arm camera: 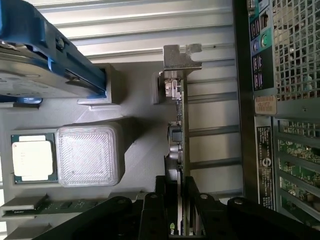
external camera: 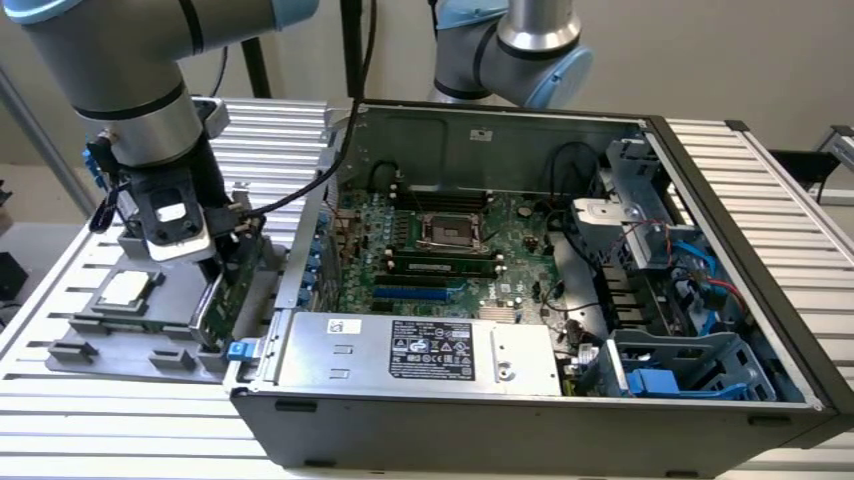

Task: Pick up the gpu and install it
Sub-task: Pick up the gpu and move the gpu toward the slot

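Observation:
The gpu stands on edge in the grey parts tray, just outside the open computer case on the exterior view's left. In the wrist view the gpu appears edge-on, a thin green board ending in a silver bracket. My gripper comes down on it from above. The two black fingers press against both faces of the card, so the gripper is shut on it. Whether the card's lower edge still rests in its tray slot is hidden.
The tray also holds a CPU, a memory stick and a silver hard drive with blue rails. Inside the case lie the motherboard and a power supply. A second arm stands behind the case.

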You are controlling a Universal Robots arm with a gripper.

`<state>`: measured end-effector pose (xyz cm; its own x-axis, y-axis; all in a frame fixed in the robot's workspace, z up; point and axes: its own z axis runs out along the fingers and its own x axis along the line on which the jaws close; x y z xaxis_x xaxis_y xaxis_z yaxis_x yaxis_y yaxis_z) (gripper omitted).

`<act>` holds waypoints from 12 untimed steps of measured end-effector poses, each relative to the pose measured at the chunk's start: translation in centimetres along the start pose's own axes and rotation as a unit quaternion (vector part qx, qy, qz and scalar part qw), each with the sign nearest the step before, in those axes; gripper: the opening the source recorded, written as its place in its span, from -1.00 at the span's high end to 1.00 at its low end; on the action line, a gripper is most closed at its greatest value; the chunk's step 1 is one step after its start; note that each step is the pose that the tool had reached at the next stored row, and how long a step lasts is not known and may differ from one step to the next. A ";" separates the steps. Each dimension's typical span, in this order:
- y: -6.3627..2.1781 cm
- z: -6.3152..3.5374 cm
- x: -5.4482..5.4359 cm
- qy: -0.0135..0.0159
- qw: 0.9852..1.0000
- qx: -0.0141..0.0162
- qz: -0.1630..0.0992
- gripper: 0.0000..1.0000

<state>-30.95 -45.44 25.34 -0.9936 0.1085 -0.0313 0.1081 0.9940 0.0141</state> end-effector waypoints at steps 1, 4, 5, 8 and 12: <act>0.01 -0.48 0.0 0.000 1.000 0.000 0.000 0.47; 0.03 -1.84 -0.1 0.001 1.000 0.000 0.000 0.47; 0.04 -2.28 -0.1 0.001 1.000 0.000 0.000 0.47; 0.07 -3.63 -0.3 0.001 1.000 0.000 0.000 0.47; 0.10 -5.47 -0.5 0.002 1.000 0.000 -0.002 0.47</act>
<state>-30.65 -45.45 30.82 -0.9941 0.1051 -0.0263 0.1048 0.9944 0.0135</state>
